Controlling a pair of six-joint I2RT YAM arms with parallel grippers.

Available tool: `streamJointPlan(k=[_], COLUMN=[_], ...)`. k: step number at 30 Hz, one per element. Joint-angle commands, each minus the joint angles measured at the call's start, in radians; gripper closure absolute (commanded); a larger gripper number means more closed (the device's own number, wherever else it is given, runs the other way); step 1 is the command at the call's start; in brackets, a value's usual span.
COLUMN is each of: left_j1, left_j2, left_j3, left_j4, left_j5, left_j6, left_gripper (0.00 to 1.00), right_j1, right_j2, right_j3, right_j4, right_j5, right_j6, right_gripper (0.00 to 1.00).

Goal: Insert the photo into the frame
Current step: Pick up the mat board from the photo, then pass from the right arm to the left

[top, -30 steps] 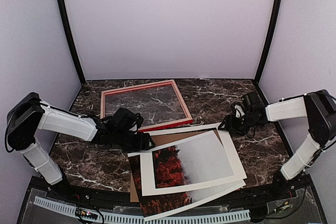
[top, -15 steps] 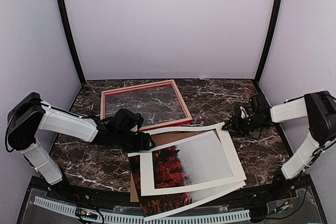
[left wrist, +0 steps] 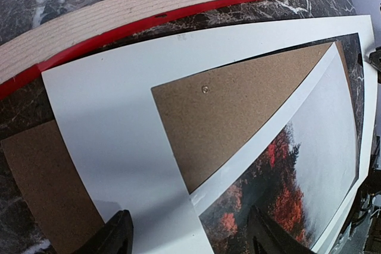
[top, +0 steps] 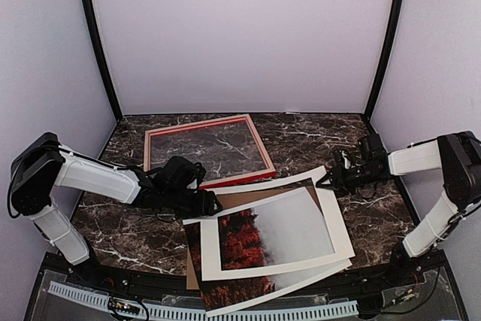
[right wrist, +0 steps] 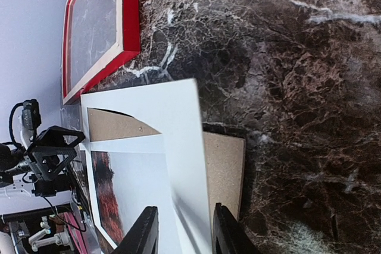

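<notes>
I am seeing the right tool (right wrist: 181, 230) closing on the mat (right wrist: 178, 147) corner. The photo (top: 274, 234), thin and floppy, is lying just below; the left tool (left wrist: 187, 236) is standing open over its edge.

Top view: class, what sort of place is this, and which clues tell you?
Probably a robot test booth, not a home: plain pale walls box in a marble-patterned table, two arms are bolted at its near edge, and framing parts lie there, like the frame.
</notes>
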Motion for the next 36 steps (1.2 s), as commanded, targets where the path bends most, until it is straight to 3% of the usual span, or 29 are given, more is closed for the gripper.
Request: streamJointPlan(k=[1,4,9,25,36], left_j1=[-0.008,-0.008,-0.008,0.008,0.185], left_j2=[0.029,0.023,0.008,-0.230,-0.247], left_j3=[-0.005,-0.004,0.001,0.080,0.086], left_j4=[-0.060,-0.062,-0.064,-0.191,-0.160], left_j5=[-0.002,-0.005,-0.012,-0.127,0.091], left_j6=[-0.003,-0.002,0.011,0.207,0.312], left_gripper=[0.32,0.32,0.32,0.19,0.18], right_j1=[-0.002,-0.002,-0.002,0.041,0.104], right_j2=[-0.031,-0.042,-0.075,-0.313,-0.273], right_j3=[0.021,0.019,0.040,0.300,0.477], right_j4=[-0.028,-0.041,-0.077,-0.323,-0.381], right_j5=[-0.039,-0.040,-0.021,-0.096,-0.106], right_j6=[-0.048,-0.056,-0.061,-0.169,-0.255], right_gripper=[0.70,0.77,1.00,1.00,1.00])
